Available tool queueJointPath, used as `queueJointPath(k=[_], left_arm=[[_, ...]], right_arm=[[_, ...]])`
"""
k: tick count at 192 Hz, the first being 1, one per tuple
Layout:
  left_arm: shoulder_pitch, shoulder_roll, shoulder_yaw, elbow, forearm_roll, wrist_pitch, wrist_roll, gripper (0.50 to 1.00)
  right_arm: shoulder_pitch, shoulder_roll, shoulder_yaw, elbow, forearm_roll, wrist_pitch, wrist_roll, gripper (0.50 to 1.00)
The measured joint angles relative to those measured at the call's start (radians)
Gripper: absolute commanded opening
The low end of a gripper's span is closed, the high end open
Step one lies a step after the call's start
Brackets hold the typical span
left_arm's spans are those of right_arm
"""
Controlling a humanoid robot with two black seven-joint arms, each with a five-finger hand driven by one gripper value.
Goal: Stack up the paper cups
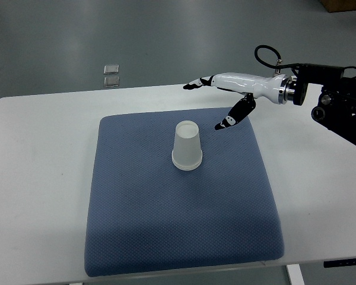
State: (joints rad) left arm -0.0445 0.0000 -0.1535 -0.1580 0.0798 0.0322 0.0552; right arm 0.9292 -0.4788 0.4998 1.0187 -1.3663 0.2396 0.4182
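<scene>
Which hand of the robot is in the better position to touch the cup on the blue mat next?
The right hand. It hovers open over the mat's far right corner, close to the upside-down paper cup, with nothing between them. The left arm is not visible at all.

The right arm (338, 101) is running off the picture's right edge, so its upper part is not showing, and the desk (41, 178) is being cut off along the bottom and at the right. On the floor beyond the desk, two small grey squares (111, 75) are sitting too small to identify, and a brown object (343, 5) is poking in at the top right corner, mostly out of frame. The upturned paper cup (187, 146) is hiding its own inside, so whether it is one cup or several is impossible to tell.
</scene>
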Motion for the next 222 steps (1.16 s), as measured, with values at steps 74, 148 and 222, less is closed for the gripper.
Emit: queueJointPath(k=[74,148,222], left_arm=[[0.000,0.000,0.000,0.000,0.000,0.000,0.000,1.000],[0.000,0.000,0.000,0.000,0.000,0.000,0.000,1.000],[0.000,0.000,0.000,0.000,0.000,0.000,0.000,1.000]], right_arm=[[-0.114,0.022,0.004,-0.272,0.830,-0.016,-0.050,0.913],[-0.198,0.077,0.000,-0.285,1.224,-0.041,-0.107,0.915],[-0.208,0.092,0.003,-0.286,1.227,-0.030,-0.107,0.915]])
